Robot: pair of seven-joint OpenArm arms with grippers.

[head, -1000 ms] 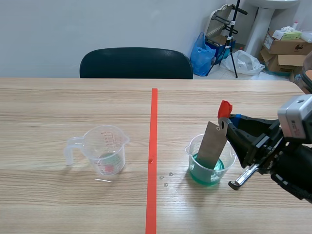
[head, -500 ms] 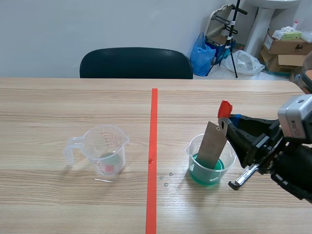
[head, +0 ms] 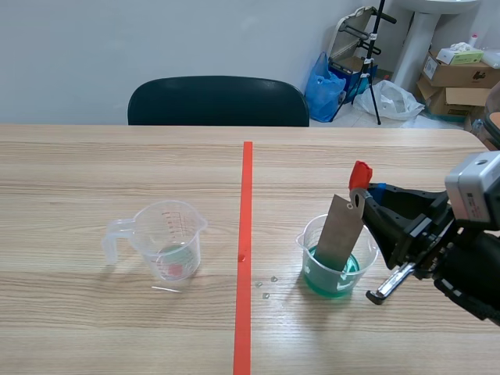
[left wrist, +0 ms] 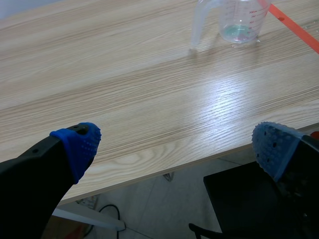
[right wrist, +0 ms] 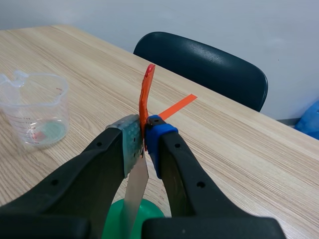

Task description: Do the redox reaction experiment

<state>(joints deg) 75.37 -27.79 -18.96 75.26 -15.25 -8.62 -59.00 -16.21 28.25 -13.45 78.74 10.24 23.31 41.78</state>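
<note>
Beaker (head: 311, 238): green liquid (head: 324, 281), apparently metal strip (head: 341, 234)

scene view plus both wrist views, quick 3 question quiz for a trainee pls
1. True or false: the metal strip, held by the right gripper, dips into the green liquid in the beaker.
2. Fill in: the measuring jug stands on the ___ arm's side of the tape line.
3. The left gripper is: A open, holding nothing; B shut on the measuring jug; C shut on the metal strip.
Key: 1 true; 2 left; 3 A.
</note>
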